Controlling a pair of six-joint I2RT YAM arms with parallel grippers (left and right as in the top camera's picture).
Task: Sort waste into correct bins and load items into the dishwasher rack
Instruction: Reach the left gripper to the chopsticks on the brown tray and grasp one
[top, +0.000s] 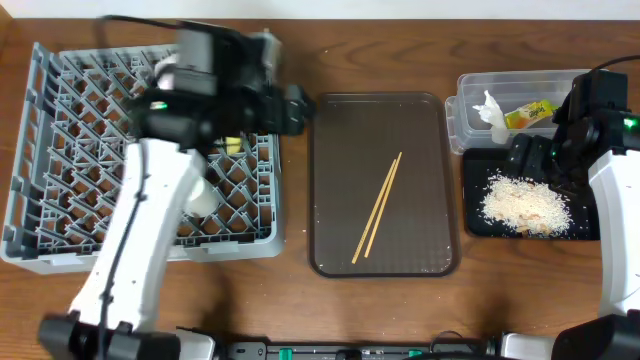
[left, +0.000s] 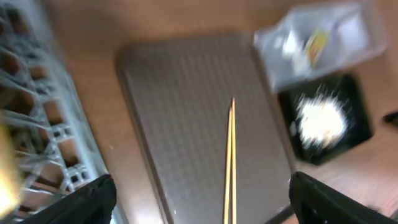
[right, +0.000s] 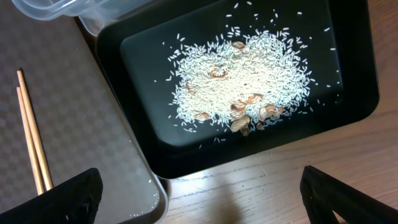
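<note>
The grey dishwasher rack (top: 60, 150) fills the left of the table. My left gripper (top: 298, 108) hangs at its right edge, and in the left wrist view it (left: 199, 205) is open and empty above the wooden chopsticks (left: 231, 162). These chopsticks (top: 378, 207) lie side by side on the brown serving tray (top: 340, 200). The clear tub (top: 470, 95) holds a white tissue (top: 490, 112) and a yellow-green wrapper (top: 530, 113). Rice scraps (right: 242, 78) lie heaped in the black tray (right: 149, 143). My right gripper (right: 211, 202) is open and empty over that tray's near edge.
A white rounded item (top: 203, 200) and a bit of yellow (top: 232, 145) show in the rack, mostly hidden by my left arm. Bare wooden table (right: 261, 186) lies in front of the black tray. The brown tray's corner (right: 74, 124) sits beside it.
</note>
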